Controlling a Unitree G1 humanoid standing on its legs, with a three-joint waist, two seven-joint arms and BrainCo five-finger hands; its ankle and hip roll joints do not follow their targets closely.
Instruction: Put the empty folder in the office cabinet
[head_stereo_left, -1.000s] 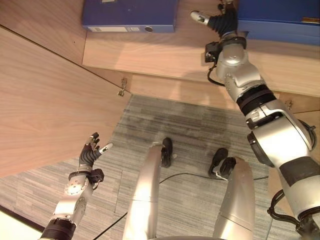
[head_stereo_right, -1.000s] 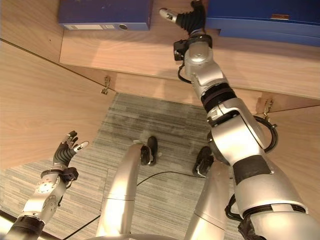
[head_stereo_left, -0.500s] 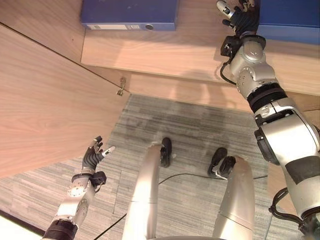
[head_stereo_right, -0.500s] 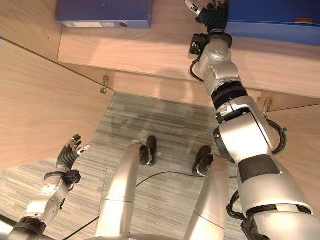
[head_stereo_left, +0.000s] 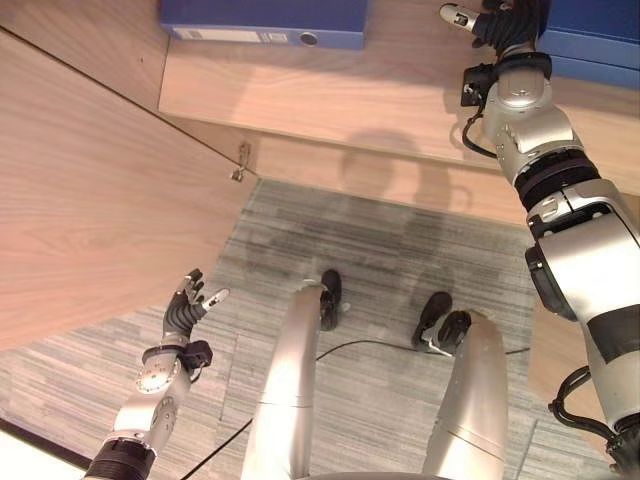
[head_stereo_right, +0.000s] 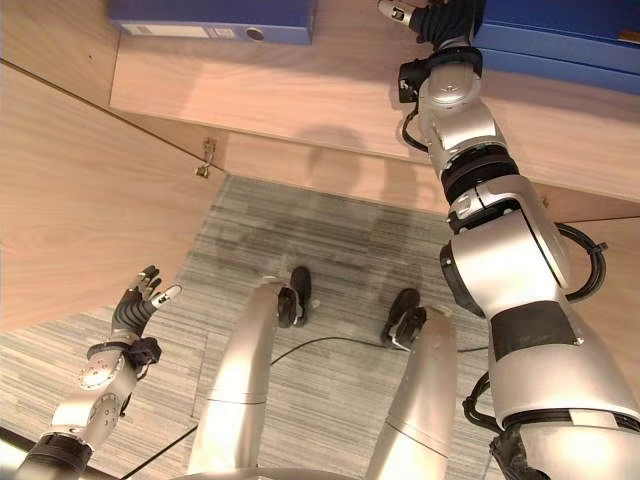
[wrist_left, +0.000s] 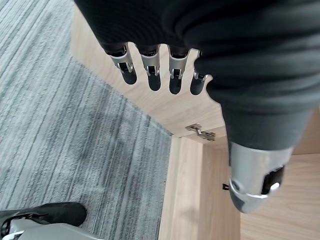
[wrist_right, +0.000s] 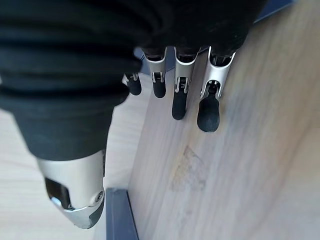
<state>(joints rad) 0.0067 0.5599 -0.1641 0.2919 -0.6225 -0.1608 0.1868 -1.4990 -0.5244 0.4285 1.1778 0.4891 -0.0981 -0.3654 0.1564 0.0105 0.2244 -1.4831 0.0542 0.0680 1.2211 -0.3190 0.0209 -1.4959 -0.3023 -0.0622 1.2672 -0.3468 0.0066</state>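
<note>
A blue folder (head_stereo_left: 600, 30) lies flat on the wooden cabinet shelf (head_stereo_left: 350, 95) at the far right. My right hand (head_stereo_left: 500, 22) reaches up to the folder's left edge. Its fingers (wrist_right: 180, 95) are straight over the shelf board (wrist_right: 225, 175) and hold nothing. I cannot tell whether they touch the folder. My left hand (head_stereo_left: 185, 315) hangs open low on the left above the carpet, with relaxed fingers (wrist_left: 152, 75) and nothing in it.
A second blue folder (head_stereo_left: 265, 20) lies at the shelf's far left. The open cabinet door (head_stereo_left: 90, 200) stands along the left, with a hinge (head_stereo_left: 240, 165) at its corner. Grey striped carpet (head_stereo_left: 380, 250) lies below the shelf.
My right hand has moved slightly down and to the right along the shelf, and the right folder has shifted to the right with it. The left hand stays about where it was.
</note>
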